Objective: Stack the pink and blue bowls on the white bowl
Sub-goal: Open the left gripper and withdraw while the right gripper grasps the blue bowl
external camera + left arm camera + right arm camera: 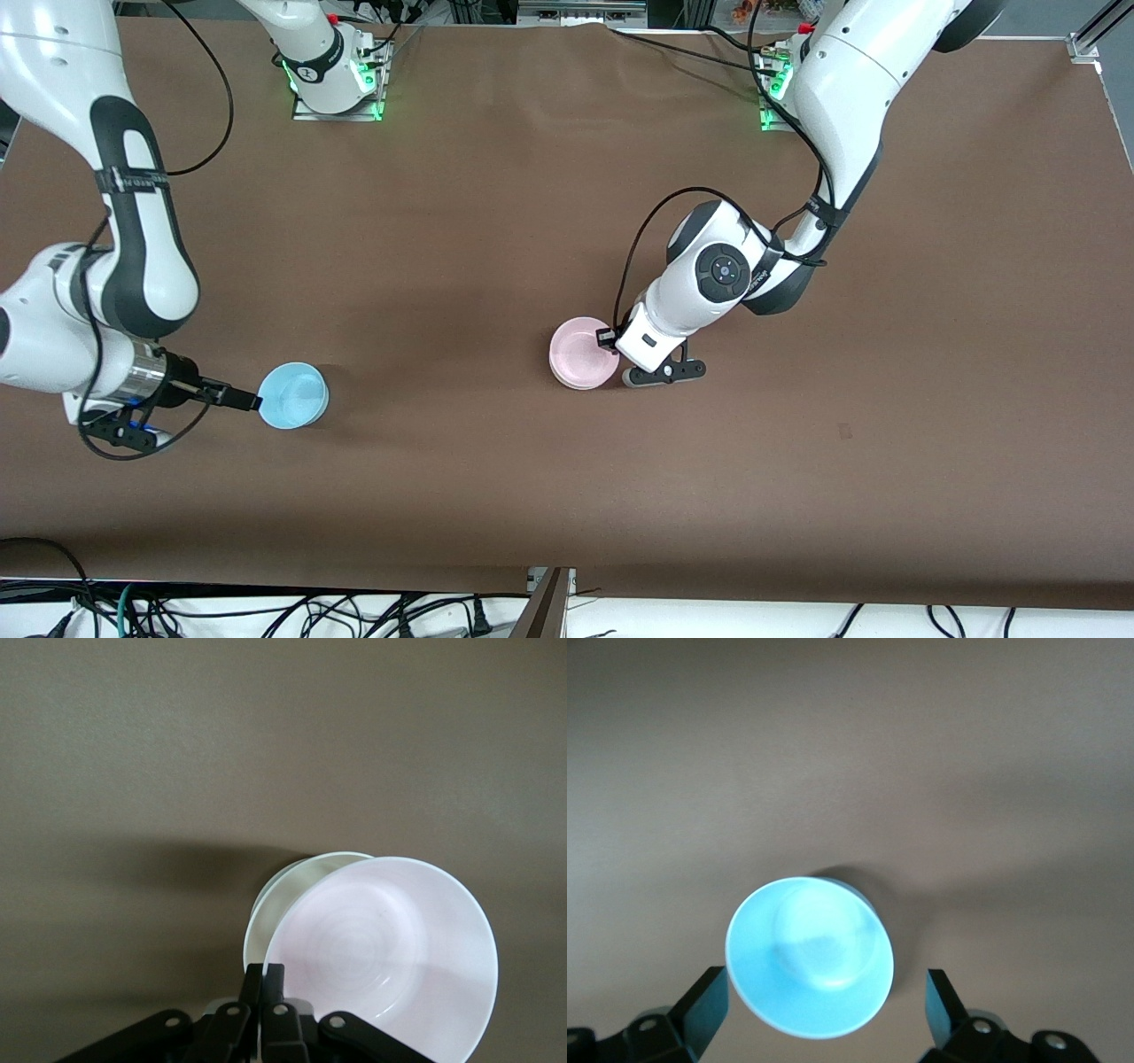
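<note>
The pale pink bowl (580, 353) sits near the table's middle. My left gripper (609, 341) is shut on its rim at the side toward the left arm's end. In the left wrist view the shut fingers (275, 979) pinch the pink bowl (390, 948), which sits tilted in the white bowl (266, 908); only a crescent of the white rim shows. The light blue bowl (294, 395) stands toward the right arm's end. My right gripper (248, 400) is open beside it. In the right wrist view its fingers (704, 1005) stand wide on either side of the blue bowl (811, 957), apart from it.
The brown table (496, 496) carries only the bowls. The arm bases (337, 84) stand along the edge farthest from the front camera. Cables (266, 611) hang below the table's near edge.
</note>
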You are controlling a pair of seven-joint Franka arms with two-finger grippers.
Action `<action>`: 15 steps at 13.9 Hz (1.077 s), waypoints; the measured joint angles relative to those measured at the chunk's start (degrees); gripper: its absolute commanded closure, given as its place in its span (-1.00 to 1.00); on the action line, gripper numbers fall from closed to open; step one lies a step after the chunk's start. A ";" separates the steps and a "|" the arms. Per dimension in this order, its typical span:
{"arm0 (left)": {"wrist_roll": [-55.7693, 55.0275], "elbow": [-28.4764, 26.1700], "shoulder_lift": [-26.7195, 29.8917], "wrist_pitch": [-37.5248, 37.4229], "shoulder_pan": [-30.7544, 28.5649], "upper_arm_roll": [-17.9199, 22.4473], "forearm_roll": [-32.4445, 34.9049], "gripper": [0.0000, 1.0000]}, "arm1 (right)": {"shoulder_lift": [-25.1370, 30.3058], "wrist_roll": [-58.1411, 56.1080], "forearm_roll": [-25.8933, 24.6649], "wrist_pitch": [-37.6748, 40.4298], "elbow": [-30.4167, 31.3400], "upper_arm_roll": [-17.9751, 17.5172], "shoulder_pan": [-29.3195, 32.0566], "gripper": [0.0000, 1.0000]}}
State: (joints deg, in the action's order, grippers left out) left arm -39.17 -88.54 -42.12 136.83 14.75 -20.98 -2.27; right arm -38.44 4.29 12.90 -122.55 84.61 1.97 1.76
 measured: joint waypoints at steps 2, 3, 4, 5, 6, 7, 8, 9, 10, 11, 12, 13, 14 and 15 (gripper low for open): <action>-0.04 -0.04 -0.11 -0.06 0.18 0.00 1.24 1.00 | -1.60 -0.03 -0.29 -2.11 0.00 0.00 -0.03 -0.97; -0.07 -0.10 -0.26 -0.11 0.24 0.00 1.73 1.00 | -2.32 -0.05 -0.46 -3.11 -0.01 0.00 -0.05 -0.97; -0.07 -0.14 -0.46 -0.12 0.28 0.00 1.98 1.00 | -2.99 -0.09 -0.53 -3.82 0.00 0.00 -0.10 -0.97; -0.07 -0.16 -0.67 -0.12 0.32 0.00 2.07 1.00 | -3.54 -0.10 -0.57 -4.33 0.00 0.00 -0.21 -0.97; -0.07 -0.16 -0.87 -0.12 0.34 0.00 2.15 1.00 | -3.95 -0.10 -0.63 -4.55 -0.01 0.00 -0.30 -0.97; -0.07 -0.16 -1.07 -0.03 0.34 0.00 2.24 1.00 | -4.32 -0.10 -0.80 -4.63 0.00 0.00 -0.37 -0.97; -0.07 -0.16 -1.25 0.01 0.34 0.00 2.30 1.00 | -4.66 -0.10 -1.28 -4.86 0.00 0.00 -0.39 -0.97; -0.07 -0.16 -1.37 0.02 0.34 0.00 2.31 1.00 | -4.98 -0.10 -2.08 -5.30 0.02 0.00 -0.39 -0.97; -0.07 -0.16 -1.44 0.03 0.34 0.01 2.31 0.46 | -5.38 -0.10 -2.82 -5.77 0.07 0.00 -0.39 -0.97; -0.07 -0.16 -1.45 0.05 0.34 0.03 2.32 -0.62 | -5.81 -0.10 -3.23 -6.34 0.21 0.00 -0.40 -0.97; -0.07 -0.16 -1.45 0.09 0.33 0.05 2.32 -1.00 | -6.17 -0.10 -3.46 -6.66 0.32 0.00 -0.40 -0.97; -0.07 -0.14 -1.45 0.14 0.31 0.07 2.32 -1.00 | -6.37 -0.11 -3.61 -6.76 0.51 0.00 -0.40 -0.97; -0.16 -0.04 -1.45 0.21 0.22 0.09 2.32 -1.00 | -6.44 -0.27 -3.73 -6.79 0.79 0.00 -0.42 -0.96; -0.30 0.16 -1.41 0.28 0.07 0.11 2.32 -1.00 | -6.45 -0.78 -3.79 -6.79 1.05 0.00 -0.44 -0.96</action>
State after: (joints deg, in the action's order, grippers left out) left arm -39.48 -88.38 -43.53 137.11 14.83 -20.87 0.04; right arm -44.89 3.51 9.11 -129.34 85.66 1.98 1.32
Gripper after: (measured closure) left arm 0.634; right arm 0.013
